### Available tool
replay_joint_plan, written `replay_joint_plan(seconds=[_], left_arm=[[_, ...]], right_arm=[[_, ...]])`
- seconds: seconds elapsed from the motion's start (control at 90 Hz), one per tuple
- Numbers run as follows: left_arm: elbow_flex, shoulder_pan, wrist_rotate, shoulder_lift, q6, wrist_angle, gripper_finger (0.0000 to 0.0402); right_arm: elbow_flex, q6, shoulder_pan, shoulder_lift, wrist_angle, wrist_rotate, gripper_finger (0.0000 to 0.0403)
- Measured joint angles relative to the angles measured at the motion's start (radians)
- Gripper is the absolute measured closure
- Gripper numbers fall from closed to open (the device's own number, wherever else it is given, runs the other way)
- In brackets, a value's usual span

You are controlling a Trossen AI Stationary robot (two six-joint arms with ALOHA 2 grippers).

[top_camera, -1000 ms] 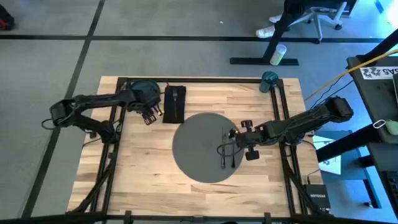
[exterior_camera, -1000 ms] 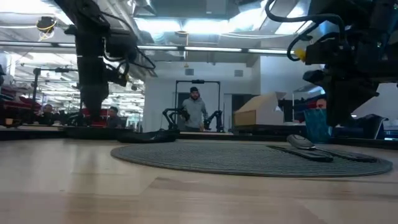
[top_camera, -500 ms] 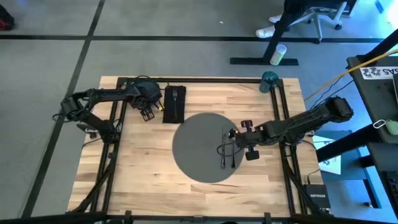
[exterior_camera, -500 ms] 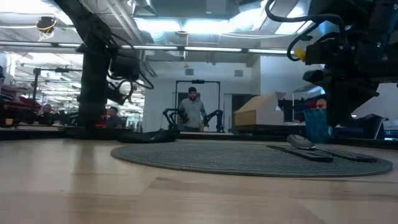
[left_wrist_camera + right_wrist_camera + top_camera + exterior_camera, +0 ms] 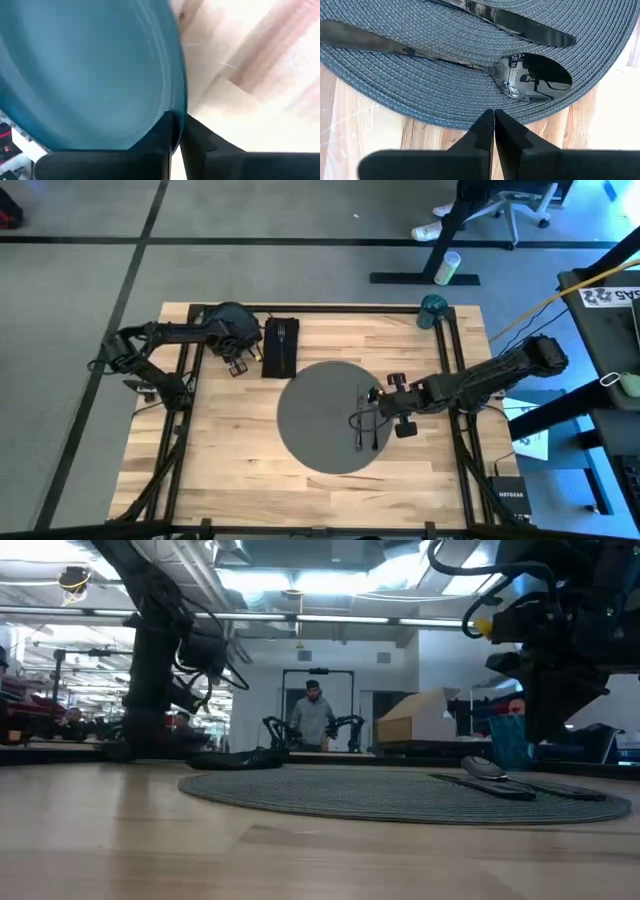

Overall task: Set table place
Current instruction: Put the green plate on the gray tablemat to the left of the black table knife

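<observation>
A dark blue-grey plate (image 5: 222, 315) (image 5: 90, 70) sits at the table's (image 5: 220, 460) far left corner. My left gripper (image 5: 238, 367) (image 5: 179, 122) is at the plate's near rim, shut on it. The round dark-grey placemat (image 5: 320, 420) (image 5: 395, 75) lies at the table's middle, with a knife (image 5: 520, 25) and a spoon (image 5: 535, 75) on its right part. My right gripper (image 5: 383, 397) (image 5: 493, 117) is shut and hovers just off the placemat's right edge, touching nothing. My left gripper has the plate's rim (image 5: 176, 107) running into the narrow gap between its two fingers (image 5: 200, 145), pinched at the plate's near side. The fingers slant down from above. Whether the plate is off the table, I cannot tell.
A black napkin with a fork on it (image 5: 279, 347) lies right of the plate. A teal cup (image 5: 433, 310) stands at the far right corner. Bare wood lies along the near edge (image 5: 300, 490). A person (image 5: 313, 715) stands in the room beyond.
My left arm has swung in over the plate and its gripper has gone down toward the plate's near rim. In the high view its fingers were spread a second ago and now stand close together.
</observation>
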Motion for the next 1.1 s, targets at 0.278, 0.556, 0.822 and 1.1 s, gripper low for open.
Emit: replay_joint_plan(seconds=[0.278, 0.556, 0.822, 1.1], left_arm=[[0.013, -0.067, -0.006, -0.12, -0.03, -0.087, 0.0401], [0.091, -0.137, -0.006, -0.207, -0.109, -0.268, 0.0401], [0.16, -0.298, 0.012, -0.21, -0.175, -0.368, 0.0401], [0.201, -0.445, 0.13, -0.196, -0.257, -0.365, 0.0401]], right_arm=[[0.0, 0.0, 0.0, 0.0, 0.0, 0.0, 0.0403], [0.0, 0.0, 0.0, 0.0, 0.0, 0.0, 0.0403], [0.0, -0.004, 0.0, 0.0, 0.042, -0.045, 0.0403], [0.0, -0.113, 0.0, -0.009, 0.066, -0.104, 0.0403]])
